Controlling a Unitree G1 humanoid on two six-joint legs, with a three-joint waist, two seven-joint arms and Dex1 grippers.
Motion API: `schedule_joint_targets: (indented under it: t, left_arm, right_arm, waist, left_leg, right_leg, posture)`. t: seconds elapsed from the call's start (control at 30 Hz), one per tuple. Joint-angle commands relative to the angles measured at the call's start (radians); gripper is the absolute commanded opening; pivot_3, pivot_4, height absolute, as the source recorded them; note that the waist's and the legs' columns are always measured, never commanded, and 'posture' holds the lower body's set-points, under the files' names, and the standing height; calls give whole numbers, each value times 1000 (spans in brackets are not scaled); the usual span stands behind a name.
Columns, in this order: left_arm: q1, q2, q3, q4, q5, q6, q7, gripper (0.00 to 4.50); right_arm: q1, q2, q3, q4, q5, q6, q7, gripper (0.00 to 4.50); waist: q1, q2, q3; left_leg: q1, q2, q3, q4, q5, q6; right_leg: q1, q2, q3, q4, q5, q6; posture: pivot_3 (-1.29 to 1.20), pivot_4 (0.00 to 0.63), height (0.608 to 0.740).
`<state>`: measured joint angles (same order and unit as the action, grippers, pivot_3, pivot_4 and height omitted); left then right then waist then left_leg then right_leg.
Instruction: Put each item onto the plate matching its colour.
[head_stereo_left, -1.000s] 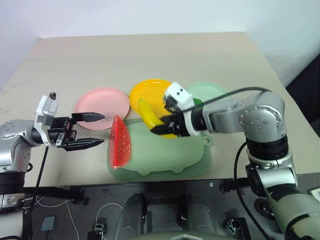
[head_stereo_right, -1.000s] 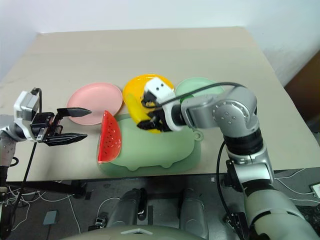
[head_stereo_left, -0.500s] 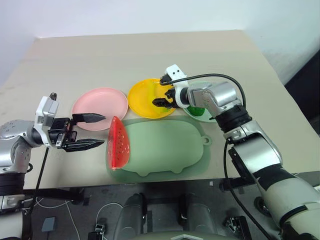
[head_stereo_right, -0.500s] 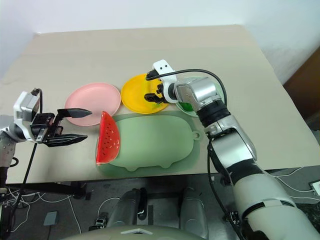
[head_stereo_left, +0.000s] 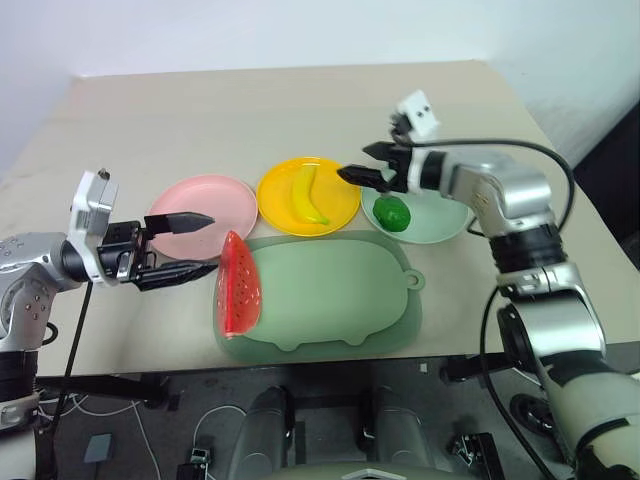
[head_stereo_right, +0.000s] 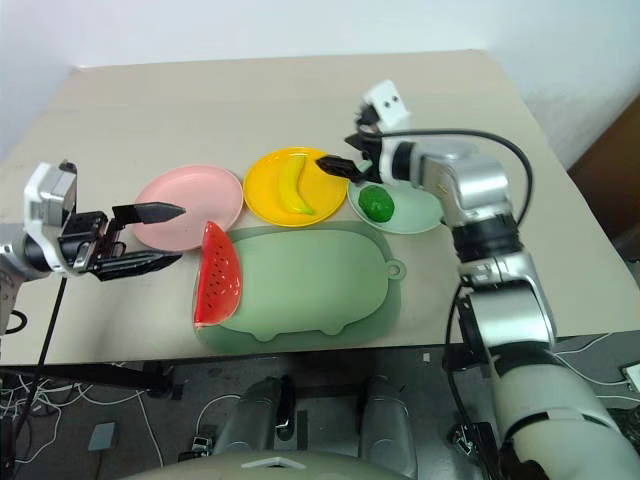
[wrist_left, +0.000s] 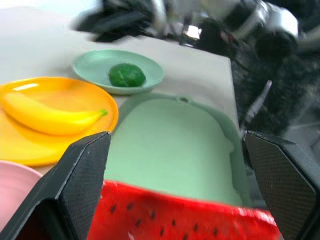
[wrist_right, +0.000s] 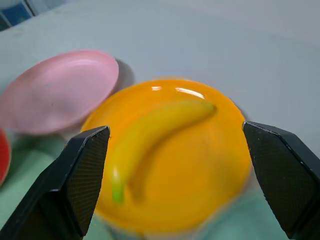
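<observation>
Since a second ago the banana (head_stereo_left: 306, 195) has left the right gripper (head_stereo_left: 362, 166) and now lies on the orange plate (head_stereo_left: 335, 208); that gripper, then clamped on it over the mat, now hangs spread and empty above the gap between the orange and green plates. The left gripper (head_stereo_left: 190, 245) has barely shifted.

From the head: three plates in a row on the table (head_stereo_left: 250, 110), pink (head_stereo_left: 195, 200), orange, green (head_stereo_left: 445, 225). Three fruits: the banana on orange, the round green fruit (head_stereo_left: 392, 213) on green, and the watermelon (head_stereo_left: 239, 284) standing on edge at the left rim of the one mat (head_stereo_left: 330, 295), not on any plate. The pink plate holds nothing. The left gripper is spread, pointing toward the watermelon, one finger over the pink plate's near edge, empty.

Left wrist: two black fingers (wrist_left: 80, 185) stand wide apart with the watermelon (wrist_left: 175, 217) between and just past them; beyond it the mat (wrist_left: 170, 150), banana (wrist_left: 47, 116) on orange, green fruit (wrist_left: 127, 75) on green.

Right wrist: fingers (wrist_right: 82, 175) wide, nothing between; below, the banana (wrist_right: 155, 130) on the orange plate (wrist_right: 210, 170), the pink plate (wrist_right: 55, 92) beside it.
</observation>
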<state>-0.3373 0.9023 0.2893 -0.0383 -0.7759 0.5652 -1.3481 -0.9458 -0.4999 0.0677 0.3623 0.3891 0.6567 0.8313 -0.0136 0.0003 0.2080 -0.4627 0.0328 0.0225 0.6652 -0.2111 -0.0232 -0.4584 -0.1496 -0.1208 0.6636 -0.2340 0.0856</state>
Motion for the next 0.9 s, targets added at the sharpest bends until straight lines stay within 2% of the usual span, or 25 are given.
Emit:
schedule_joint_targets:
  t: [0.03, 0.2, 0.33, 0.53, 0.67, 0.73, 0.9]
  left_arm:
    - [-35, 35, 36, -81, -42, 102, 103, 4500]
    - [-72, 18, 60, -179, -86, 234, 311, 4500]
    - [-121, -41, 51, -284, -116, 332, 537, 4500]
    - [-249, -150, 30, -383, -160, 532, 896, 4500]
    - [-353, -239, 8, -417, -105, 732, 1180, 4500]
    - [-408, -322, 40, -422, -93, 822, 1303, 4500]
    - [-512, -443, 42, -444, 38, 1031, 1499, 4500]
  right_arm:
    - [48, -72, -119, -97, 93, -3, 102, 4478]
    - [127, -148, -214, -70, 104, -100, 170, 4478]
    - [166, -219, -202, -23, 95, -146, 306, 4478]
    - [187, -258, -221, 10, 162, -173, 549, 4478]
    - [137, -255, -204, 99, 127, -227, 595, 4478]
    - [121, -248, -193, 140, 100, -265, 600, 4478]
    - [86, -227, -181, 205, 72, -298, 610, 4478]
  waist:
    - [0, 0, 0]
    - [-3, 0, 0]
    - [2, -1, 1]
    - [2, -2, 2]
    - [1, -6, 3]
    - [3, -7, 4]
    - [3, -11, 7]
  left_leg:
    - [0, 0, 0, 0, 0, 0]
    - [2, 0, 2, 0, 0, -1]
    - [2, 0, 1, 1, 1, -1]
    - [2, 0, 2, 3, 1, -2]
    - [7, 0, 2, 3, 2, -2]
    - [8, 0, 2, 4, 2, -3]
    - [11, -1, 1, 4, 2, -3]
  right_leg:
    - [0, 0, 0, 0, 0, 0]
    - [1, 0, 2, 1, 0, 1]
    - [2, 0, 2, 0, -1, 5]
    - [3, 0, 3, 0, 1, 5]
    - [9, 0, 3, 0, 1, 7]
    - [10, 0, 3, 0, 1, 7]
    - [13, 0, 3, -1, 1, 7]
  posture:
    - [0, 150, 677]
    - [0, 150, 677]
    - [0, 150, 677]
    - [0, 150, 677]
    - [0, 150, 677]
    - [0, 150, 677]
    - [0, 150, 677]
